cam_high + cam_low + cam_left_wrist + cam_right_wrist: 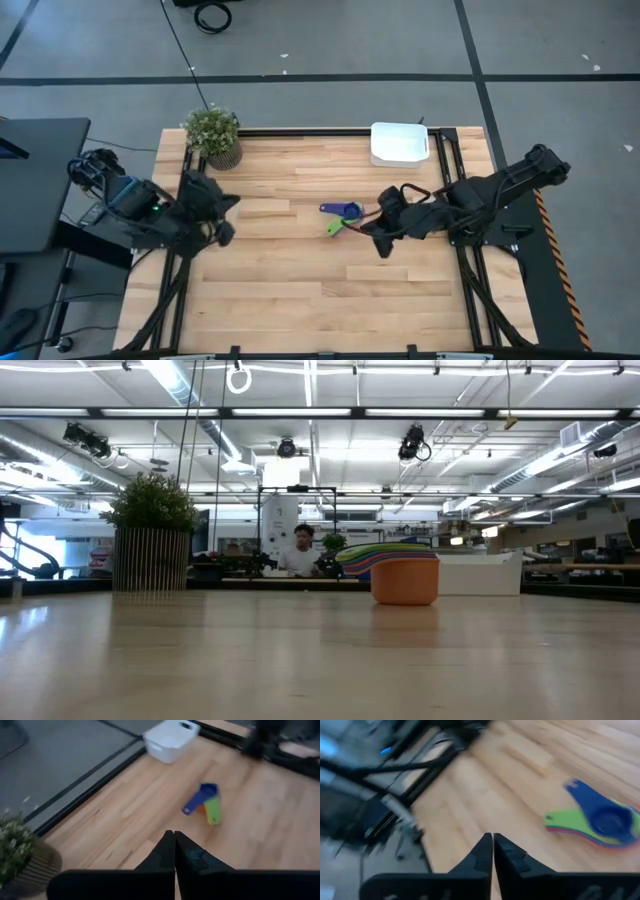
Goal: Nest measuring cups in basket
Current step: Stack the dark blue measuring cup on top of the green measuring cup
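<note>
The measuring cups (345, 214) stand nested in one stack on the wooden table, near its middle. A blue cup is on top, and blue and green handles stick out toward the left. In the low view the stack (404, 574) rests on an orange cup. The white basket (400, 143) stands at the table's far edge, apart from the stack, with nothing showing in it. My right gripper (381, 246) hangs shut just right of the stack, touching nothing. My left gripper (226, 234) is shut over the table's left part, far from the cups.
A potted plant (213, 135) stands at the far left corner. Black frame rails (455, 170) run along the table's sides and far edge. Bare wood lies between the stack and the near edge. A person (300, 555) sits in the room beyond the table.
</note>
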Robot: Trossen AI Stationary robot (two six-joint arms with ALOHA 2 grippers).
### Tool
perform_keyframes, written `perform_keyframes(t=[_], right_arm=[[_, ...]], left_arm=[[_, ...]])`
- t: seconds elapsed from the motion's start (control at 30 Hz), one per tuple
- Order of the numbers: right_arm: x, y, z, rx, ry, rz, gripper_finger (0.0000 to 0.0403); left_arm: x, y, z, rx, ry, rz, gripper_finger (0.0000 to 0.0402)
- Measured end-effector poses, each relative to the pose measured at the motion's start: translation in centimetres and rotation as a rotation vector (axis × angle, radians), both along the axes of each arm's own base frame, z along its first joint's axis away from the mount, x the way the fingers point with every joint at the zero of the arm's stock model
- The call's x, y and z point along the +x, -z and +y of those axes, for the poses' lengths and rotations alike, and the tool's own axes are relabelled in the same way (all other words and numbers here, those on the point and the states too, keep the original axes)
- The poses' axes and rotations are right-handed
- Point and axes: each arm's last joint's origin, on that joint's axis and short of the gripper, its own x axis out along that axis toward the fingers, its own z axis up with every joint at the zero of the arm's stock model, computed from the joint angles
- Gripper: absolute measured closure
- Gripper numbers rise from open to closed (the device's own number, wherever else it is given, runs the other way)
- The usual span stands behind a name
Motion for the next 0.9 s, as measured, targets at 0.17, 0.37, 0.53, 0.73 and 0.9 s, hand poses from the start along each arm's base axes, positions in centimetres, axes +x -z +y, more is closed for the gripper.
perform_keyframes(t=[0.17, 0.37, 0.53, 0.73, 0.9], right_arm=[[-0.3, -1.7, 0.4, -0.088, -0.215, -0.126, 0.0397], [-0.8, -2.8, 0.3, -0.143, -0.321, -0.203, 0.0391], [-1.1, -3.1, 0.2, -0.145, -0.318, -0.217, 0.0395], [-1.1, -3.1, 0.2, -0.145, -0.317, -0.219, 0.0393], [-1.0, -3.3, 0.2, -0.141, -0.321, -0.237, 0.0393]], left_arm=[[2.6, 1.2, 0.6, -0.02, -0.125, 0.042, 0.04], [6.3, 3.3, 1.1, 0.017, -0.211, 0.126, 0.04], [9.9, 4.8, 2.4, 0.058, -0.239, 0.147, 0.04], [15.0, 7.1, 5.3, 0.096, -0.212, 0.2, 0.04], [19.1, 9.5, 9.3, 0.019, -0.108, 0.235, 0.04]])
